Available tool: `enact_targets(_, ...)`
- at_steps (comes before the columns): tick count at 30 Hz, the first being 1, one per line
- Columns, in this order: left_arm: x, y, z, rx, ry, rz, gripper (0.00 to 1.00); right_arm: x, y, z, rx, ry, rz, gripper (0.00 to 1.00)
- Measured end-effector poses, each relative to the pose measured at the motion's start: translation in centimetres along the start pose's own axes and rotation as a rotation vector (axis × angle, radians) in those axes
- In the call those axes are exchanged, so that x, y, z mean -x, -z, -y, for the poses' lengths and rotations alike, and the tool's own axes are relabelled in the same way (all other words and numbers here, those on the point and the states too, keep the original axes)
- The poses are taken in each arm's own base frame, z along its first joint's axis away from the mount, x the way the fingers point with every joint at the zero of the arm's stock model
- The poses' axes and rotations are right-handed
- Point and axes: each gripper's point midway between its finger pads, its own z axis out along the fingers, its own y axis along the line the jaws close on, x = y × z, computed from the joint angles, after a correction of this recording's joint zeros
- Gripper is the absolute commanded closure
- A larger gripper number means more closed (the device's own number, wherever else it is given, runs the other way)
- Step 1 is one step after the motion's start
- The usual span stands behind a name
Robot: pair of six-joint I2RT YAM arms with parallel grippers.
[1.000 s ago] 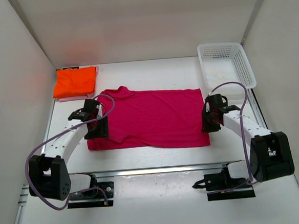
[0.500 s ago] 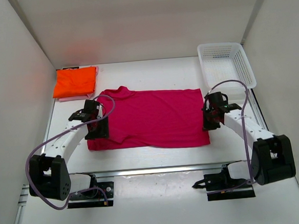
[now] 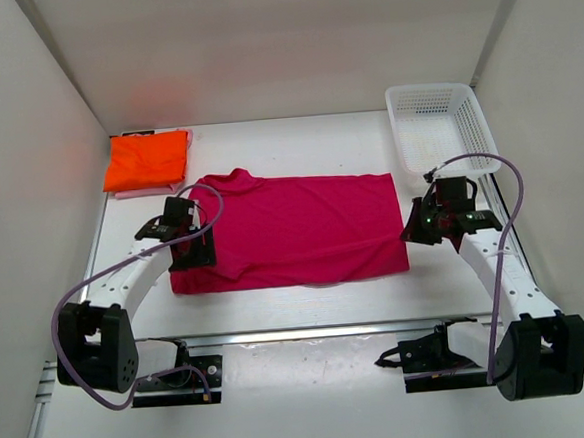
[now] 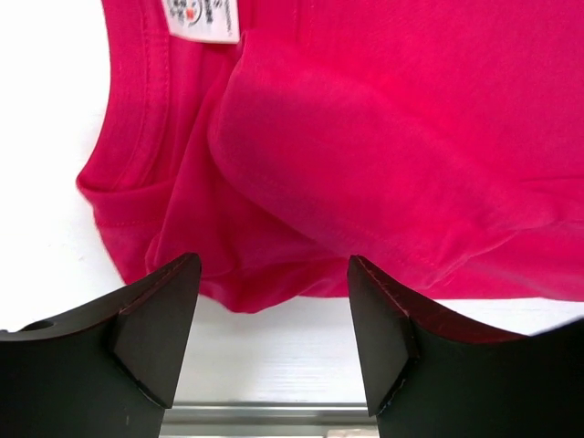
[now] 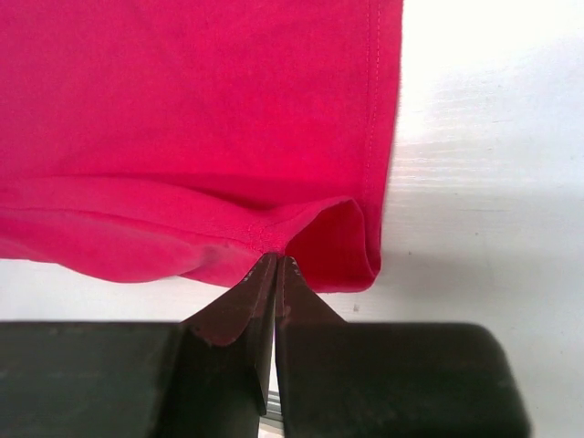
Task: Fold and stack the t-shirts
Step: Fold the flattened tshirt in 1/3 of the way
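The deep magenta t-shirt point(image 3: 293, 229) lies spread flat mid-table. My right gripper point(image 3: 420, 226) is shut on its hem near the front right corner; the right wrist view shows the jaws point(image 5: 275, 262) pinching the hem fold of the shirt point(image 5: 182, 109) and lifting it a little. My left gripper point(image 3: 191, 252) is open over the shirt's left side; in the left wrist view its fingers point(image 4: 274, 306) straddle the bunched sleeve edge of the shirt point(image 4: 365, 137) without touching it. The folded orange t-shirt point(image 3: 147, 159) lies on the light pink one point(image 3: 128, 194) at the back left.
A white mesh basket point(image 3: 431, 87) stands at the back right. White walls close in the left, right and back. A metal rail runs along the table's near edge point(image 4: 274, 415). A white neck label point(image 4: 203, 18) shows on the shirt.
My right gripper has moved up and slightly back, shut on the hem, drawing the shirt's front right corner with it. My left gripper has barely moved.
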Motion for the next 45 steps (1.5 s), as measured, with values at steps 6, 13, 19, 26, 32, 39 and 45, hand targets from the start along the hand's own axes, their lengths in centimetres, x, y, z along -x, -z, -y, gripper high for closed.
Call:
enact_targets(6,1.0,-0.2,0.7,-0.029,0.028,0.041,0.25,-0.1,-0.8,0.1,-0.002,-0.011,-0.019,1.00)
enact_targets(13,1.4,-0.3,1.0,-0.042,0.038,0.051,0.24,-0.6,-2.0,0.9,-0.032,-0.031,-0.064,1.00)
enact_targets(19,1.6,-1.1,1.1,-0.040,0.040,0.041,0.23,-1.4,-3.0,1.8,-0.064,-0.046,-0.114,1.00)
enact_targets(26,0.8,-3.1,1.7,-0.018,0.032,-0.028,0.61,-1.5,-3.4,2.1,-0.068,-0.055,-0.125,1.00)
enact_targets(32,2.1,-3.2,2.3,-0.009,0.036,-0.002,1.00,-1.6,-3.7,2.1,-0.065,-0.054,-0.134,1.00)
enact_targets(39,5.4,-1.1,2.7,-0.021,0.066,0.105,1.00,-1.8,-4.0,2.4,-0.068,-0.054,-0.145,1.00)
enact_targets(45,7.7,0.1,2.9,-0.036,0.081,0.166,1.00,-1.9,-4.2,2.4,-0.070,-0.055,-0.152,1.00)
